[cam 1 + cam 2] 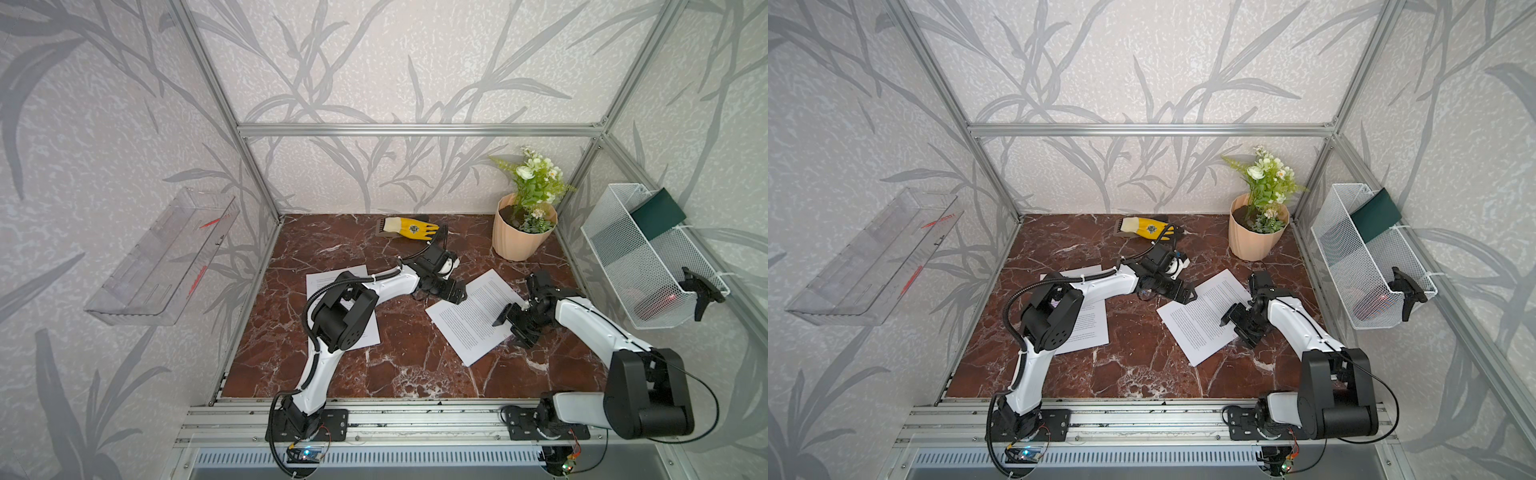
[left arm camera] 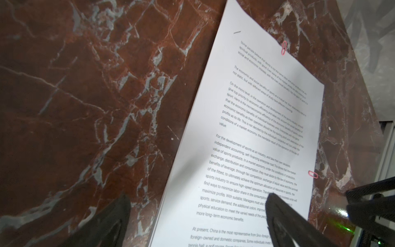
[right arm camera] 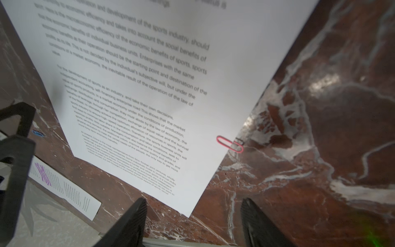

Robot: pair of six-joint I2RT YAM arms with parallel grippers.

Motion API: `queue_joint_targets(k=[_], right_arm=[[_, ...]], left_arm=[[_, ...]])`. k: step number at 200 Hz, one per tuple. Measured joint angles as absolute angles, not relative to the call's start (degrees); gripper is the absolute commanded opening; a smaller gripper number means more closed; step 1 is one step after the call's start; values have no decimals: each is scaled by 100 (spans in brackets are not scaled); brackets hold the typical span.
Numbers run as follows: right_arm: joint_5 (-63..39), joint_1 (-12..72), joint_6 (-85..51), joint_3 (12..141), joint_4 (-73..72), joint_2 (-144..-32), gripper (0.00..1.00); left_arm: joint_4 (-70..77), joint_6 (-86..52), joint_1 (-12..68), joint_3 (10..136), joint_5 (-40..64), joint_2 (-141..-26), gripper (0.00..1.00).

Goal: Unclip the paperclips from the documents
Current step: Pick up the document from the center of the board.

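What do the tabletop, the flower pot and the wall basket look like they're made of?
Tabletop: polished red-brown marble or a marble-look laminate, white veins, glossy reflections. Flower pot: likely matte plastic, peach, ribbed sides. Basket: white-coated metal mesh, see-through holes.

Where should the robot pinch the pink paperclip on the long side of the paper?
Pinch the pink paperclip by the end poking off the document over the marble table. Come from the table side, since it lies flat across the page edge, and slide it outward. The partly open right gripper looks nearest.
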State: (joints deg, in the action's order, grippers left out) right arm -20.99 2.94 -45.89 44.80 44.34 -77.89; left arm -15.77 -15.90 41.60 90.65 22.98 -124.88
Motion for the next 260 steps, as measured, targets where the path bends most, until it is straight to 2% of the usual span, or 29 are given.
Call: queue_joint_targets(k=[32,67,142,189,260], right_arm=[[-2102,290,-4578,4512,4377,-8259,72],[-2106,290,-4700,4139,4265,-8302,72],[-2268,296,-4707,4219,4250,-8582,72],[-2309,294,-4541,4244,4281,-8611,72],[-2462,301,-4125,4237,3920,-8414,69]], left_arm=[[-1363,-1441,4191,9080,2261,-12623,99],[-1282,-1319,4235,9105,2309,-12663,99],[-1258,-1503,4364,8934,2987,-12567,99],[-1258,-1870,4383,8873,3328,-12527,99],[-1337,-2034,4379,8508,3304,-12261,98]])
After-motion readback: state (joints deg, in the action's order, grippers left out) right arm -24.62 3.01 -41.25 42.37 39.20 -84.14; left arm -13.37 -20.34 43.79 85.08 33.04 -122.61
